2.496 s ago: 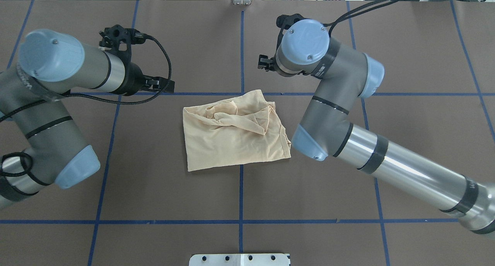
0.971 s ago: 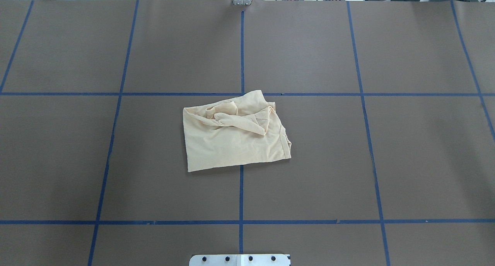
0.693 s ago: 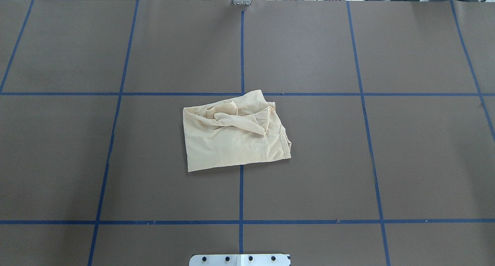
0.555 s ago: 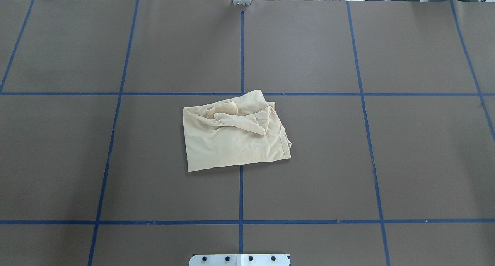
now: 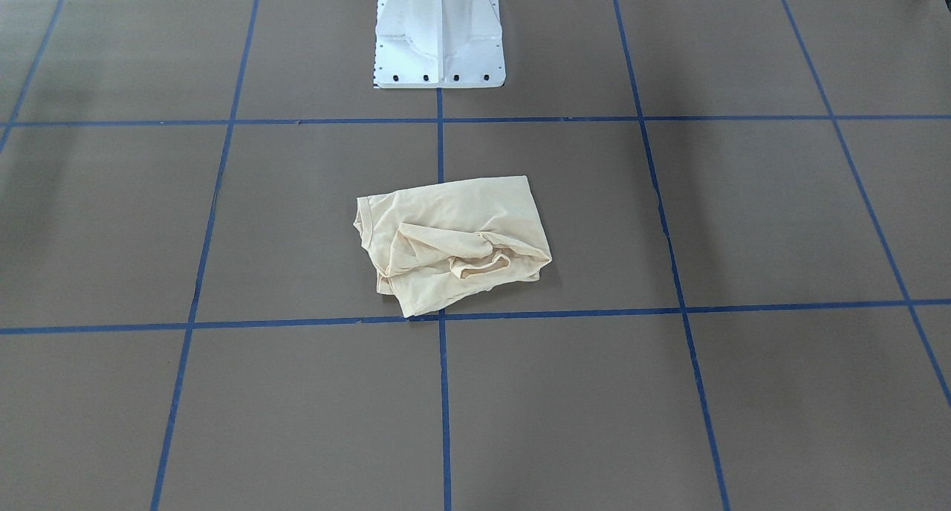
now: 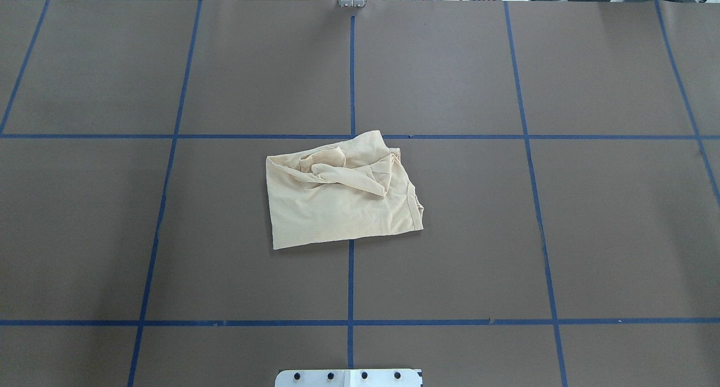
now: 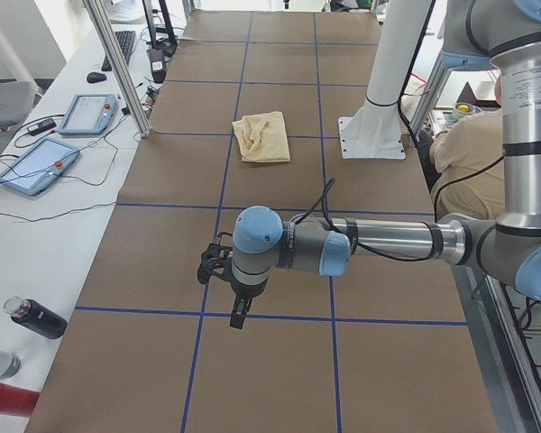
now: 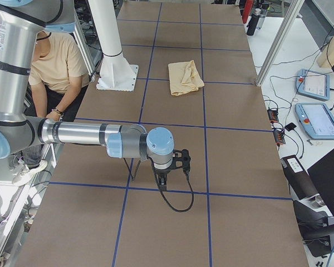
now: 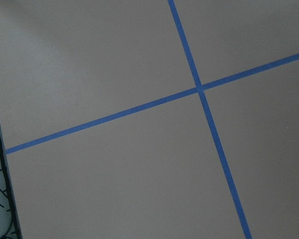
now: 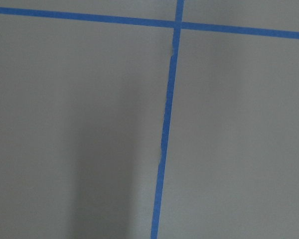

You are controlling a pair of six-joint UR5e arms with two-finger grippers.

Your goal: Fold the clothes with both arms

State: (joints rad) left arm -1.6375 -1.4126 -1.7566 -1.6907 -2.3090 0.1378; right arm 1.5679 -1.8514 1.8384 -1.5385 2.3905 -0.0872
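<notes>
The pale cream T-shirt (image 6: 337, 201) lies folded into a rumpled rectangle at the table's middle, with a bunched sleeve on its far side. It also shows in the front view (image 5: 453, 240) and both side views (image 7: 261, 137) (image 8: 185, 77). No print or label shows. My left gripper (image 7: 237, 317) hangs over bare table far from the shirt. My right gripper (image 8: 161, 183) does the same at the other end. I cannot tell whether either is open or shut. Both wrist views show mostly brown table and blue tape.
The white pedestal base (image 5: 440, 36) stands on the near side of the shirt. A seated person (image 8: 55, 67) is beside the robot. Teach pendants (image 7: 36, 167) (image 8: 317, 119) and cables lie on side benches. Bottles (image 7: 36, 317) stand by the table's left end. Blue tape lines grid the brown table (image 6: 506, 235).
Both arms, which flanked the shirt 2.5 s ago, have left the overhead view. The shirt has not moved.
</notes>
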